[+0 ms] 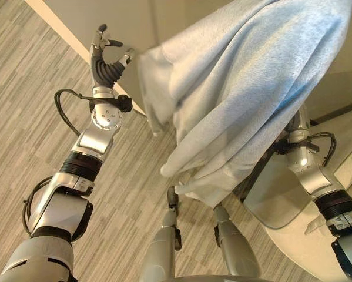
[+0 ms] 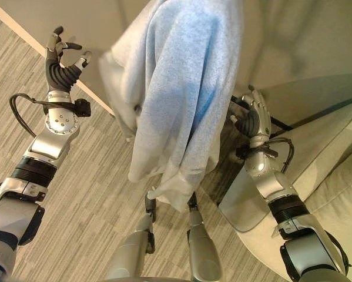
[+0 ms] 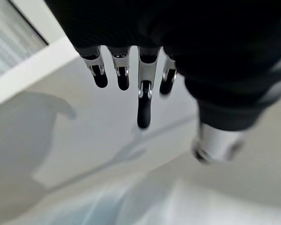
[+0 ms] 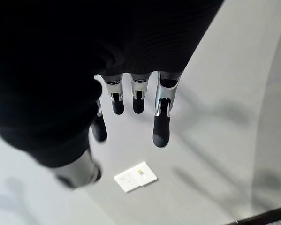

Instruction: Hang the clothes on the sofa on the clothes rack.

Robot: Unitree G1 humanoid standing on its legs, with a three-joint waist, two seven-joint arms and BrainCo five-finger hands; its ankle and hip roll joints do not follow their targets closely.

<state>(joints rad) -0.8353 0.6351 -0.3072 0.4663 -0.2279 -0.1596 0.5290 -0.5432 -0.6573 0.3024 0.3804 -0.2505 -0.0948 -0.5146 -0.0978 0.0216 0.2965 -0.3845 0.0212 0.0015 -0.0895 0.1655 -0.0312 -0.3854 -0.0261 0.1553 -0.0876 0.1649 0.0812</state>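
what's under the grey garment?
Below the grey garment's hem, the robot's two dark-tipped legs show on the wood-look floor. What the garment hangs on is out of view, so how it hangs can't be seen.

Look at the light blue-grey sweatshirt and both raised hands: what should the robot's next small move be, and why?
Probably lower both arms and step back. The light blue-grey fleece sweatshirt hangs draped from above, its hem clear of the striped wood-look floor. The left hand and the right hand are raised beside it, fingers loosely curled and holding nothing. What it hangs on is out of view, so check first.
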